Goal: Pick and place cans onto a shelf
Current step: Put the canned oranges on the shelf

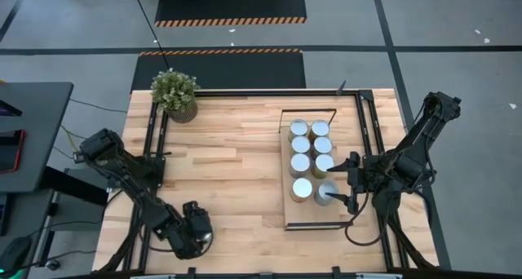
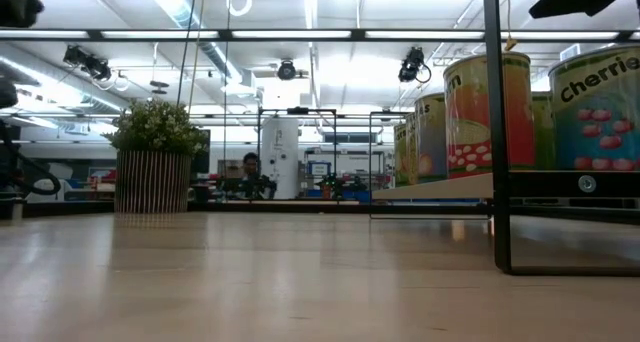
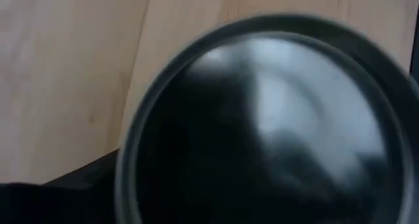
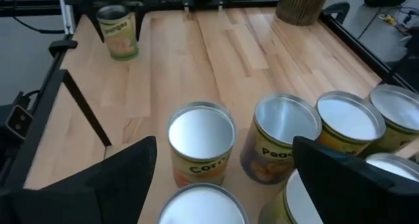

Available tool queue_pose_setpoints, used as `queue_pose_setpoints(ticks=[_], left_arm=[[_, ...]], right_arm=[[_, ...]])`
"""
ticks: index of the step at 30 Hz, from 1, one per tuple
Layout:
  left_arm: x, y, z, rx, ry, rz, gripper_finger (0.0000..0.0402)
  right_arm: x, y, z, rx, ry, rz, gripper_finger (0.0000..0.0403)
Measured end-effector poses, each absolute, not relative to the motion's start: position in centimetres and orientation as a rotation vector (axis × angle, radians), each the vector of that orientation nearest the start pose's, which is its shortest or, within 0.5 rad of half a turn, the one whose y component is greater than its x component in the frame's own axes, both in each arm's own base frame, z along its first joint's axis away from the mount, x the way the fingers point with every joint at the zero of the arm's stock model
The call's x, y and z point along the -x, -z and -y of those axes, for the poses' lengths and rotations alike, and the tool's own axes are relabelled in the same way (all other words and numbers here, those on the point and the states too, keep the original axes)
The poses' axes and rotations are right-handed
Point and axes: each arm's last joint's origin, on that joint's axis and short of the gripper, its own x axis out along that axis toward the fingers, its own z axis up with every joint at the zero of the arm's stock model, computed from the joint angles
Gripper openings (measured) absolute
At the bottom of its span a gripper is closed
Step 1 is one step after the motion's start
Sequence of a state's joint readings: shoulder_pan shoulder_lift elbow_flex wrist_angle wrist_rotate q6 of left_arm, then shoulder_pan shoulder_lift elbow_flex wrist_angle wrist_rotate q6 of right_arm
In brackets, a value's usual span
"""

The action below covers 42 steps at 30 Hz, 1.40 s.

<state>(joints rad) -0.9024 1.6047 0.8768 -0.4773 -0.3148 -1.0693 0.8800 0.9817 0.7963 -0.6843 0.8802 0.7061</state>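
Several cans stand upright in two rows on the light-wood shelf (image 1: 313, 216) at the table's right; the nearest is a can (image 1: 327, 192) by the shelf's near end. My right gripper (image 1: 347, 181) is open just right of that row, fingers spread wide and low over the cans (image 4: 201, 135). One more can (image 4: 118, 31) stands on the table at the near left, under my left gripper (image 1: 194, 232); its lid (image 3: 262, 126) fills the left wrist view. In the low view the cans (image 2: 478, 102) stand on the raised shelf board (image 2: 430, 190).
A potted plant (image 1: 174, 94) stands at the table's far left corner. A thin black frame (image 1: 359, 116) runs around the table top beside the shelf. Bare wood lies between the left can and the shelf.
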Motion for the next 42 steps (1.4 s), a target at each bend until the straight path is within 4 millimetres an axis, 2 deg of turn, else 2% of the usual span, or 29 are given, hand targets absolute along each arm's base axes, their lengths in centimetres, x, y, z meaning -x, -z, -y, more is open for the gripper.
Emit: queue_pose_setpoints(ticks=[7,11,19,26,30,35,39,42], left_arm=[[-21.6,-16.4,19.9,0.272,-0.02,-1.077,0.0303],[-24.4,-17.7,18.2,0.249,-0.001,-1.019,0.0304],[-30.3,-20.1,13.1,0.127,-0.02,-0.865,0.0317],[-36.0,-21.3,10.2,0.018,0.053,-0.879,0.0316],[-38.4,-22.4,10.1,-0.025,0.096,-0.867,0.0316],[-40.4,-22.0,11.1,-0.042,0.195,-0.867,0.0316],[-41.3,-20.6,11.9,-0.09,0.242,-0.854,0.0316],[-42.0,-20.3,12.4,-0.117,0.29,-0.783,0.0318]], right_arm=[[-13.4,-27.2,-12.6,0.006,0.167,-0.508,0.0363],[-13.4,-27.2,-12.6,0.01,0.166,-0.509,0.0363],[-13.4,-27.2,-12.5,0.034,0.169,-0.507,0.0363],[-14.1,-27.6,-12.5,0.038,0.142,-0.493,0.0363],[-14.6,-28.0,-12.1,0.041,0.142,-0.496,0.0363],[-14.8,-28.2,-11.9,0.058,0.147,-0.498,0.0363],[-14.9,-28.2,-11.9,0.057,0.149,-0.497,0.0363],[-14.9,-28.2,-11.9,0.057,0.149,-0.496,0.0363]])
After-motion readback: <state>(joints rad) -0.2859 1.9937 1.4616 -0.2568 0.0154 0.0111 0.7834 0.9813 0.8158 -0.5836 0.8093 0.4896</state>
